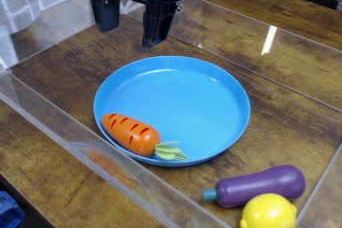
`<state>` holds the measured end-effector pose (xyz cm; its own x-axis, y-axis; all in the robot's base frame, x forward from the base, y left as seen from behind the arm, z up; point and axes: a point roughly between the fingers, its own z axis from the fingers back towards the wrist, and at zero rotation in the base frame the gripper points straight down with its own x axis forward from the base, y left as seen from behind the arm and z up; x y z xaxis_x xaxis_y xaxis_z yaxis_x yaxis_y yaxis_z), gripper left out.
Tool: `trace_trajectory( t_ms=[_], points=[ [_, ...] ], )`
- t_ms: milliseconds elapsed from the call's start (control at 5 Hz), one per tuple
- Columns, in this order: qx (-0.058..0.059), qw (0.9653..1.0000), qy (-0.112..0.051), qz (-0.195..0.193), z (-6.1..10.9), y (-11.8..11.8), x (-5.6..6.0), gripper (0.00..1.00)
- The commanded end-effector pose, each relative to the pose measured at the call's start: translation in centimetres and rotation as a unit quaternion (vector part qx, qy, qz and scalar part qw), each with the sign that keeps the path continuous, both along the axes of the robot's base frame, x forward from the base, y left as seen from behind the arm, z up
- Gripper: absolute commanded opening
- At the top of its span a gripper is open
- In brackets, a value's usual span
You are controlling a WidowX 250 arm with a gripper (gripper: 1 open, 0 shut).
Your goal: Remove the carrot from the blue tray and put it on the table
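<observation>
Carrot (pixel 131 133) lies away from the open claw (pixel 131 26).

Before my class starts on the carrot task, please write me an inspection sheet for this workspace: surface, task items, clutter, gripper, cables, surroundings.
Surface: brown wood-grain table, glossy, with light reflections.
Task items: carrot lies inside the blue tray, near its rim, leafy end on the tray floor; not yet on the table.
Clutter: eggplant and lemon, both outside the tray, side by side; whether they touch is hard to tell.
Gripper: black gripper above the tray's far side, fingers apart, holding nothing.
Cables: nothing seen.
Surroundings: clear low walls along the sides; a blue-and-black object at the corner, cut off, not identifiable.
</observation>
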<state>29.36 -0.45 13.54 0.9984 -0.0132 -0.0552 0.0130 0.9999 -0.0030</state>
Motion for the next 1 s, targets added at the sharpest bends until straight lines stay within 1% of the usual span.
trace_trajectory(
  t_ms=[0, 200, 400, 600, 800],
  points=[
    [-0.001, 0.9998, 0.004, -0.021, -0.6, -0.4, -0.4, 1.0],
    [-0.002, 0.9983, 0.005, -0.059, -1.3, -1.1, -1.1, 1.0],
    [0.001, 0.9908, -0.003, -0.135, -2.3, -2.6, -2.6, 1.0],
    [0.009, 0.9789, -0.008, -0.204, -4.4, -4.5, -3.6, 1.0],
    [0.029, 0.9596, -0.011, -0.28, -6.2, -6.5, -3.6, 1.0]
  ],
)
